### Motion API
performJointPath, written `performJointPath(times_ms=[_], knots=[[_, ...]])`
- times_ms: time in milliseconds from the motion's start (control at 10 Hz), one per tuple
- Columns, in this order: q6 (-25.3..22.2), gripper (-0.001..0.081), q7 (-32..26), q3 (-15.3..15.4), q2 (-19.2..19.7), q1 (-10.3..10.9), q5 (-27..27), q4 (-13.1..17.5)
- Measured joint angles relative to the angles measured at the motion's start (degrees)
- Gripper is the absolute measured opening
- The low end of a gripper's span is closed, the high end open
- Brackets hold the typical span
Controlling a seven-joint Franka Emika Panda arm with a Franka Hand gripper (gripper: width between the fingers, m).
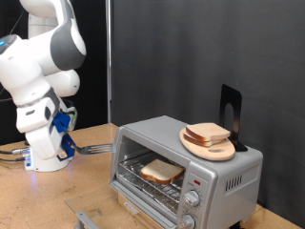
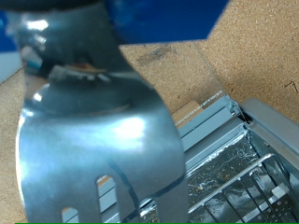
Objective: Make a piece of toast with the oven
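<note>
Silver oven [image 1: 187, 163], door down, holds the piece of toast [image 1: 162, 172] on its rack. Pincer [image 1: 69, 145] lies well off the oven's door side, pinching a slotted metal spatula [image 2: 98, 149], blade towards the oven.

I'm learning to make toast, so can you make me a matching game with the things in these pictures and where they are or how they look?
Things:
1. slice of bread
2. wooden board
3. spatula
4. gripper

Clues:
A. on top of the oven
B. blue, at the end of the white arm
C. inside the open oven
D. shiny metal with slots

Pairs: 1-C, 2-A, 3-D, 4-B
</note>
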Motion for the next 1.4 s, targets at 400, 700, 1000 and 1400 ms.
performJointPath(times_ms=[400,700,1000,1400], knots=[[-4.6,0.0325,-0.7,0.3,-0.6,0.9,3.7,0.1],[-9.6,0.0325,-1.2,0.9,-4.8,3.5,11.7,-0.2],[-12.2,0.0325,-1.0,1.2,-10.0,5.9,17.4,-0.8],[-16.1,0.0325,3.6,2.2,-17.4,8.1,21.5,-1.0]])
